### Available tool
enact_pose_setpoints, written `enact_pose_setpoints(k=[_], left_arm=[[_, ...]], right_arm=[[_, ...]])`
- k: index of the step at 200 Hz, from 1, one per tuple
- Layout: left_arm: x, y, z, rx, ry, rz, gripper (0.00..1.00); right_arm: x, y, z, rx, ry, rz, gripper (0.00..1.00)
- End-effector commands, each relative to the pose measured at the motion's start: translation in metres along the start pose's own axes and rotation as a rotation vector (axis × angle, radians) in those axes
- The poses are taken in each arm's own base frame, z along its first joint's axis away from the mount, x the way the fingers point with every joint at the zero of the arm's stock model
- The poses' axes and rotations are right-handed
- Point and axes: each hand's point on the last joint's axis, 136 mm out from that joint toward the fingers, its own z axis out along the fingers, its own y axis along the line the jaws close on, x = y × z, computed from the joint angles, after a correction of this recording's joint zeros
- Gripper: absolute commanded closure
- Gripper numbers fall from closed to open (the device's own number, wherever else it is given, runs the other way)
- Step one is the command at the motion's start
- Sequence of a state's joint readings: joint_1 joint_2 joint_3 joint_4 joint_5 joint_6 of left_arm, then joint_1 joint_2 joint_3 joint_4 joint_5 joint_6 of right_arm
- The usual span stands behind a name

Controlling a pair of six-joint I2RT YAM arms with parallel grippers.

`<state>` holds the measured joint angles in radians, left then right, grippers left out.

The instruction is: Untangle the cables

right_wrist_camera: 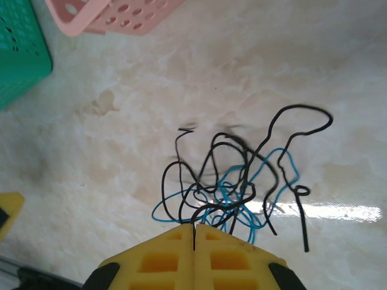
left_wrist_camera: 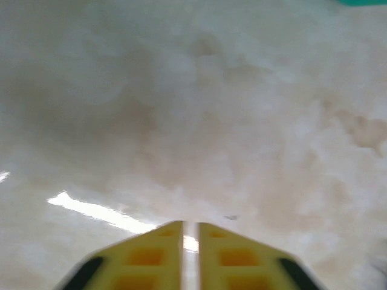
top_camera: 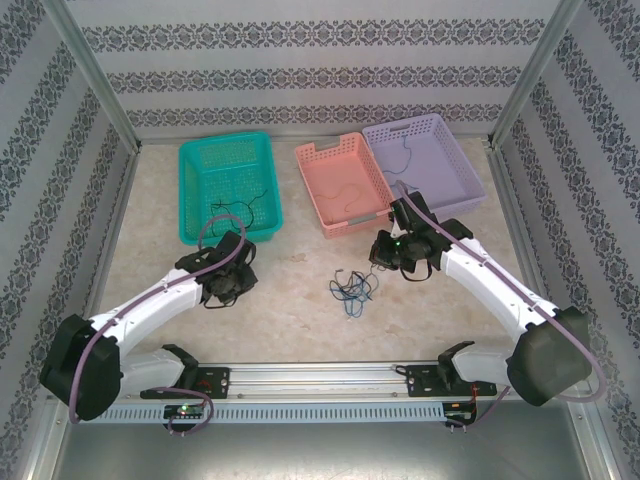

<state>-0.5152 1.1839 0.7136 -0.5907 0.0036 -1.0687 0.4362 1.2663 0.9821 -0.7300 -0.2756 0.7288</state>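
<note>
Between the closed fingers of the right claw (right_wrist_camera: 195,229), one black strand of the cables (right_wrist_camera: 233,181) is seen pinched at their near edge. Just ahead of that claw, the black and blue loops are spread in a knot on the table (right_wrist_camera: 121,151), with one long black loop thrown out ahead and to the right. Farther ahead and to the left, a pink basket (right_wrist_camera: 115,15) and a teal basket (right_wrist_camera: 18,54) are seen. The left claw (left_wrist_camera: 190,226) is held narrow, a thin slit left between its fingers and nothing gripped. Bare table is seen ahead of it, and the cables lie well off to its right.
</note>
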Motion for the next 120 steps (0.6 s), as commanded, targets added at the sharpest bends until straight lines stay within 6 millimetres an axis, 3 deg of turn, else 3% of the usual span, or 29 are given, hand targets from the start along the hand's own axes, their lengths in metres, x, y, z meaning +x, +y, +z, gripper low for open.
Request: enact_pose_setpoints(k=[1, 26, 68, 98, 120], left_arm=[[-0.002, -0.059, -0.025, 0.205, -0.007, 0.163, 0.60], [0.023, -0.122, -0.033, 0.388, 0.067, 0.370, 0.46], [0.079, -0.194, -0.017, 0.496, 0.214, 0.592, 0.41], [0.101, -0.226, 0.004, 0.464, 0.243, 0.701, 0.46], [0.113, -0.233, 0.026, 0.435, 0.278, 0.742, 0.49]], right_arm=[[0.002, -0.007, -0.006, 0.058, 0.008, -0.089, 1.00], [0.003, -0.017, -0.008, 0.098, -0.003, -0.117, 1.00], [0.010, -0.037, -0.004, 0.125, 0.004, -0.084, 1.00], [0.012, -0.052, -0.005, 0.118, -0.016, -0.034, 1.00], [0.013, -0.061, -0.001, 0.099, -0.016, 0.004, 1.00]])
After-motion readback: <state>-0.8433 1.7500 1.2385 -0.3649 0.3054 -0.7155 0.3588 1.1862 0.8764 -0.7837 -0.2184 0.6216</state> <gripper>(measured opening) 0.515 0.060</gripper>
